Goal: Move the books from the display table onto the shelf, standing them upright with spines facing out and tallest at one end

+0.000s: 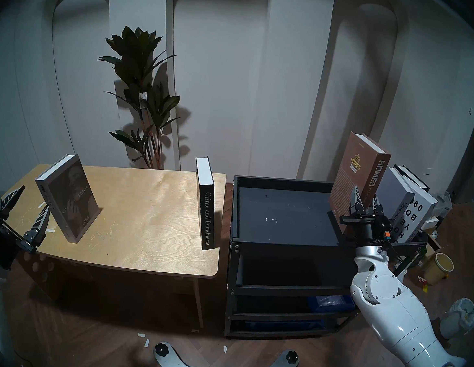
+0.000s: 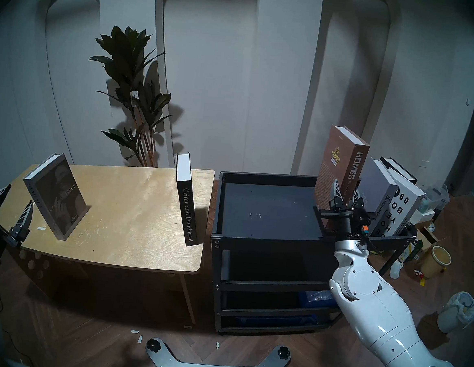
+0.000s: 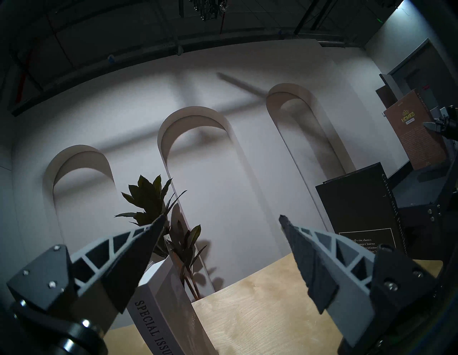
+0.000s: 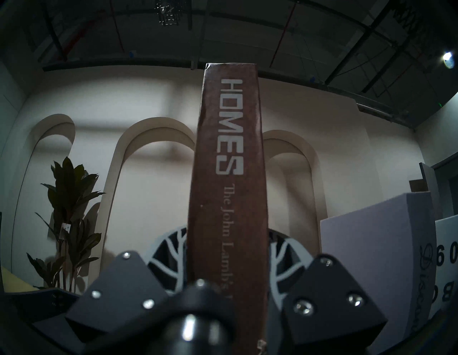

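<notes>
The right pincer (image 1: 364,196) pinches the brown book (image 1: 357,171) by its spine, upright at the shelf's (image 1: 279,240) right end beside the grey book (image 1: 393,195). The left pincer (image 1: 32,201) is spread wide and empty at the bench's (image 1: 147,228) left edge, near the standing grey magazine-style book (image 1: 69,197).

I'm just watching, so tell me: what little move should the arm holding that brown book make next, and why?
Probably ease the brown Homes book down onto the shelf beside the grey Discontent book, then let go. The right gripper clamps its spine, and its bottom edge sits at the tray's rim.
</notes>
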`<state>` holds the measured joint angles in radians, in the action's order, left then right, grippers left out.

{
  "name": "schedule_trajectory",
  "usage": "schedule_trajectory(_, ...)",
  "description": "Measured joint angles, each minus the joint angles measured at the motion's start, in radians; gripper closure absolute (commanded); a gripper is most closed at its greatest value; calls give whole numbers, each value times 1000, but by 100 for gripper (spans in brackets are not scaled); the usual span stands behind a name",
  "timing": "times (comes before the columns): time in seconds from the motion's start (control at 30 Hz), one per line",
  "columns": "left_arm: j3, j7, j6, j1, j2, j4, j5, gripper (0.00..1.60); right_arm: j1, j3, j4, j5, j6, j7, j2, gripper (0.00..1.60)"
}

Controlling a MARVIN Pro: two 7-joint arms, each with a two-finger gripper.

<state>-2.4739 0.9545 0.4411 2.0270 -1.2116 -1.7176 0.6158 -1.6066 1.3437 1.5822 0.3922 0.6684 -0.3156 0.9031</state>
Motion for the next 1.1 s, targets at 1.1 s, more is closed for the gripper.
schedule_trajectory(1.1,-6,6,1,-13,-1,3,1,0,-5,21,-68,75,9,72,-26,160)
